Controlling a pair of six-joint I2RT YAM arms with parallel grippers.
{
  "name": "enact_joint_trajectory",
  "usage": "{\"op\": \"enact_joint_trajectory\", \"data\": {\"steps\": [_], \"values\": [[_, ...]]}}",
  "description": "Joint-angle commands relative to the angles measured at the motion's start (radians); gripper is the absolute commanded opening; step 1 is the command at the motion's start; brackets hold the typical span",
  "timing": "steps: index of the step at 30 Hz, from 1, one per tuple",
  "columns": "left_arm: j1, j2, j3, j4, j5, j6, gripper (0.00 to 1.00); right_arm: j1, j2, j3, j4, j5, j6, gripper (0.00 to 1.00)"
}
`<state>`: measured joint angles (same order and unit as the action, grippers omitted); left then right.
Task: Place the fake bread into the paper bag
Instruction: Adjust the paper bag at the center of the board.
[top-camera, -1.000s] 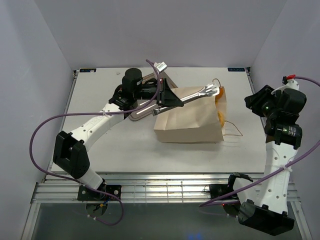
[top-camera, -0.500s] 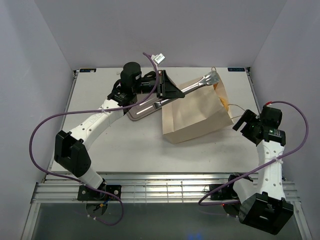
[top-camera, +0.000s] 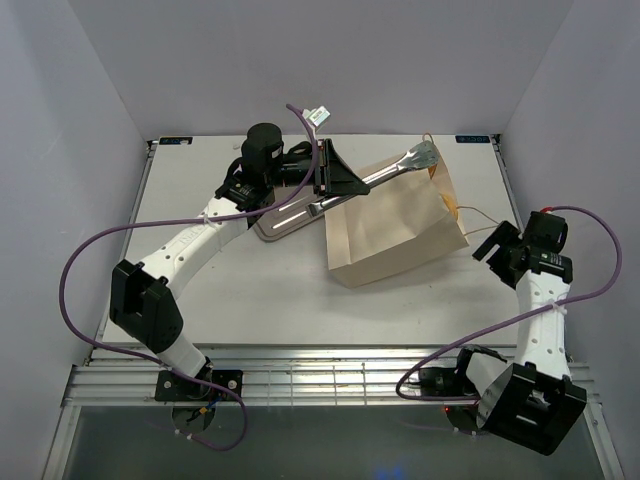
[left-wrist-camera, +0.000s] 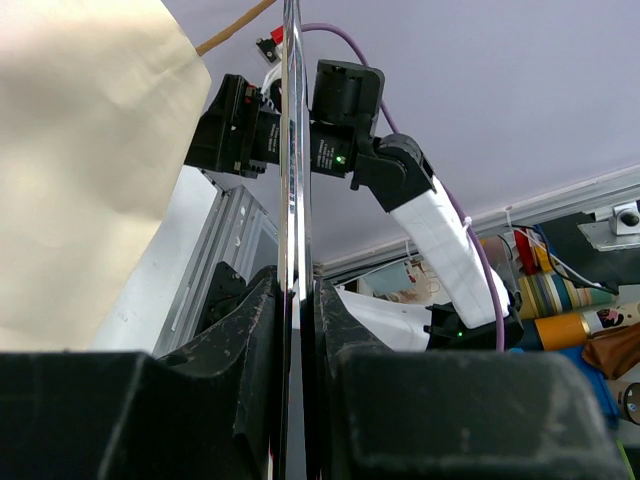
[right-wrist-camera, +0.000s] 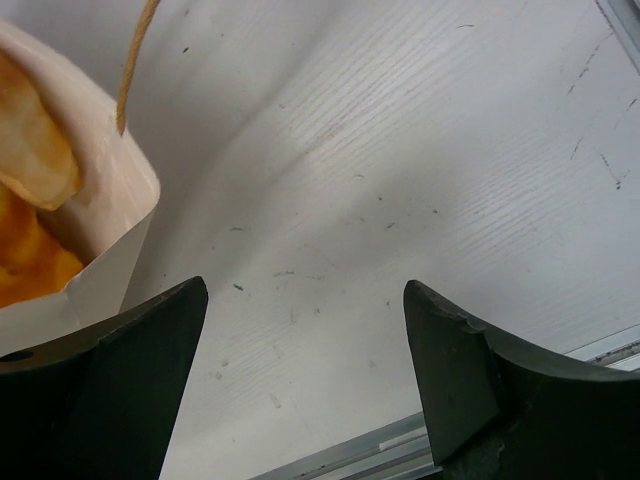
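Fake bread (right-wrist-camera: 32, 165) sits in the mouth of the paper bag (top-camera: 395, 232), just left of the right gripper (right-wrist-camera: 300, 375), whose jaws gape wide and hold nothing. Left gripper (left-wrist-camera: 292, 325) is clamped on metal tongs (left-wrist-camera: 292, 150), which reach ahead to the bag's open end.

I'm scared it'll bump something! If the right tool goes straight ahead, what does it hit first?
Probably the bare table, just beside the paper bag; depth is unclear.
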<state>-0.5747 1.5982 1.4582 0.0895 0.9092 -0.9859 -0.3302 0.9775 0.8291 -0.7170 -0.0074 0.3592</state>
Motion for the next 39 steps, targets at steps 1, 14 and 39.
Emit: {"op": "enact_joint_trajectory", "data": {"steps": [1, 14, 39], "values": [[0.007, -0.044, 0.07, 0.115, 0.011, -0.002, 0.0, -0.058, 0.055, 0.042, 0.056, 0.011, 0.009, 0.85], [0.01, -0.057, 0.036, 0.139, 0.023, -0.008, 0.0, -0.181, 0.106, 0.099, 0.136, -0.247, 0.115, 0.83], [0.01, -0.072, 0.016, 0.193, 0.068, -0.045, 0.0, -0.181, 0.354, 0.005, 0.539, -0.427, 0.297, 0.64]]}}
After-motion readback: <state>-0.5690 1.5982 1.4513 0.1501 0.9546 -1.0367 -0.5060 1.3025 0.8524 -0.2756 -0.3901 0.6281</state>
